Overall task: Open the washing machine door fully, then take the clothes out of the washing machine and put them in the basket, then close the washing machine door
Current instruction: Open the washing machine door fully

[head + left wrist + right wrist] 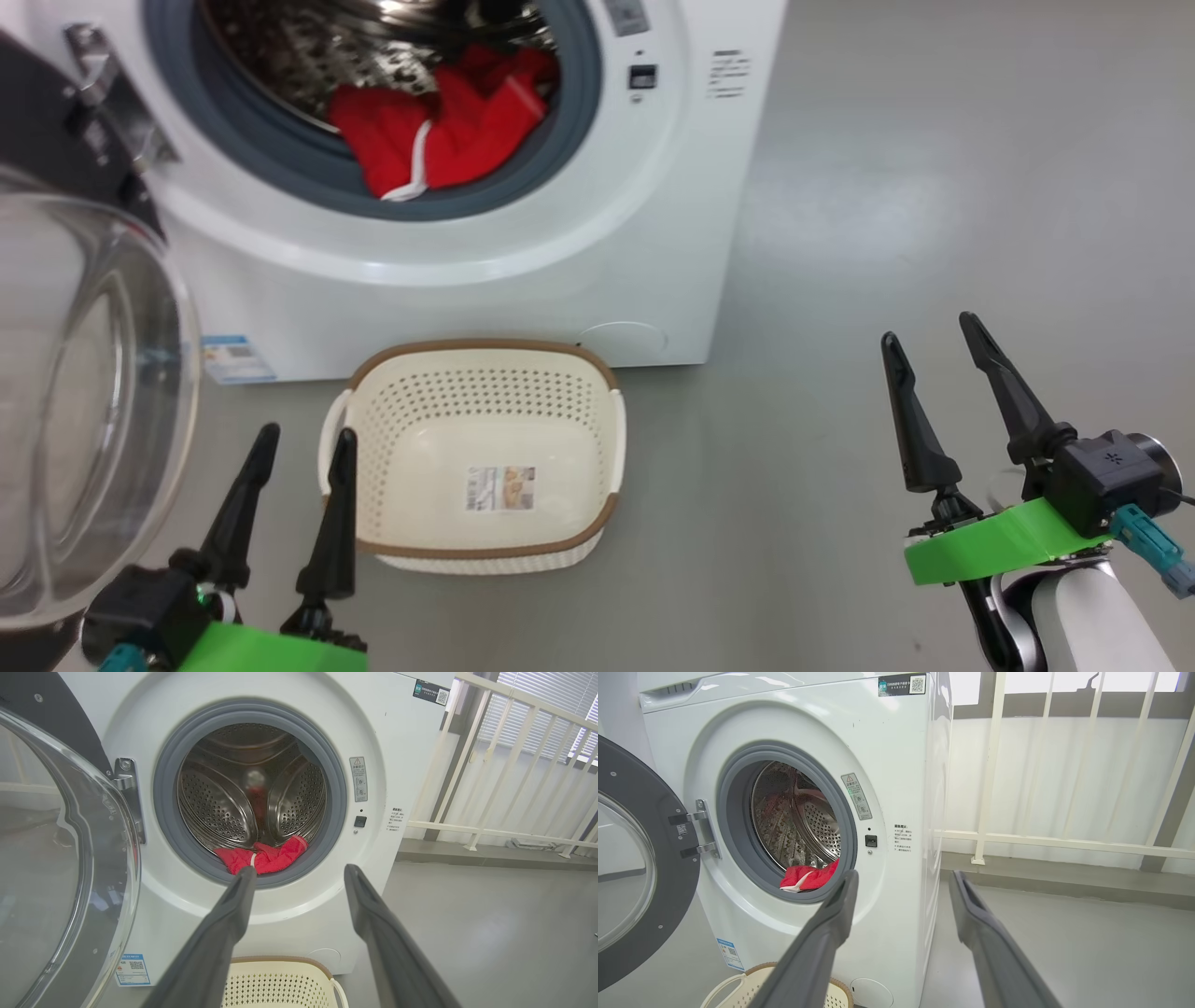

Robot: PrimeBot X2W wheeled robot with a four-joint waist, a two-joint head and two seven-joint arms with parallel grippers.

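Note:
The white washing machine (523, 280) stands ahead with its round door (84, 401) swung wide open to the left. Red clothes (439, 126) with a white drawstring lie at the front of the steel drum, also visible as red clothes (264, 856) in the left wrist view and red clothes (810, 877) in the right wrist view. The cream basket (481, 448) with a brown rim sits on the floor before the machine and holds nothing. My left gripper (303, 443) is open just left of the basket. My right gripper (934, 336) is open off to the right, over bare floor.
The open door (56, 858) bulges close beside my left arm. A white railing (509, 765) and a raised ledge run along the wall right of the machine. Grey floor (934, 187) spreads to the right.

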